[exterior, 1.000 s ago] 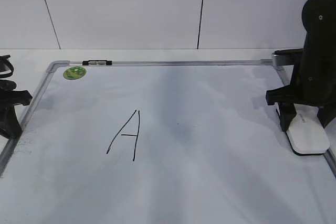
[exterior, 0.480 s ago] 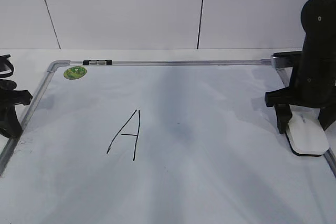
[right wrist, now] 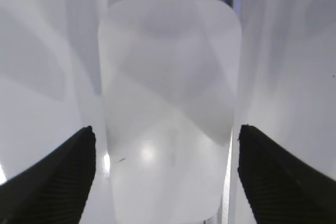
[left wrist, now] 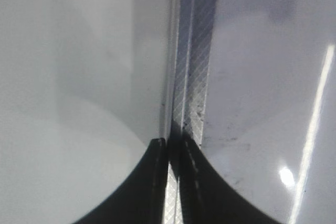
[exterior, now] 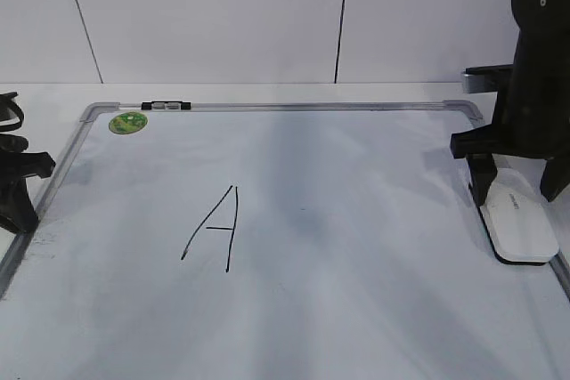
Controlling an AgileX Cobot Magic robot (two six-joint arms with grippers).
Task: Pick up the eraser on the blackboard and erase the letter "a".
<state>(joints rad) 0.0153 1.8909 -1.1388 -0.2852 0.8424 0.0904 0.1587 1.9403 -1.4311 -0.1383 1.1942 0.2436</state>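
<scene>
Looking down past your right gripper [right wrist: 167, 145], you see its jaws spread wide, one on each side of the eraser [right wrist: 169, 103] without touching it. That white eraser lies flat on the blackboard [exterior: 356, 309] at its right edge, just inside the frame. Your left gripper [left wrist: 170, 182] rests over the left frame rail, its jaws nearly together with nothing between them. A tall capital "A" [exterior: 214, 229] shows on the board, left of centre, well apart from the eraser.
</scene>
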